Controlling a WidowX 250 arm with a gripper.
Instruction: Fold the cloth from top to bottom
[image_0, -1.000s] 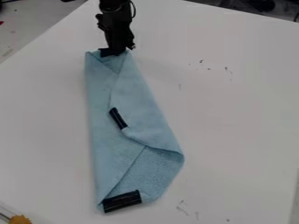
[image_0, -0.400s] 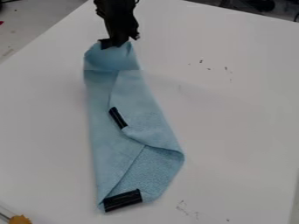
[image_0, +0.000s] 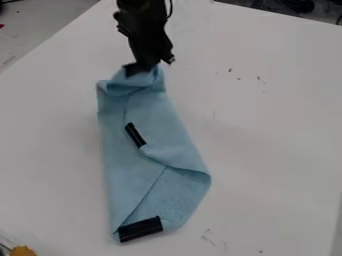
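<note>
With the black two-finger gripper (image_0: 144, 69), I pinch the far edge of the thin light-blue fabric cloth (image_0: 122, 165), whose remaining length lies toward the near side of the smooth white tabletop (image_0: 274, 130). I rate the material light, limp and not fragile; the far edge is the correct hold point, but the left corner sags and may skew the fold during transfer.

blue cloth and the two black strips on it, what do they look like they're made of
The blue cloth looks like soft woven or microfibre fabric, matte, with a fine nubbly texture on the lower flap. The two black strips could be smooth tape or plastic, judging by their slight sheen.
</note>
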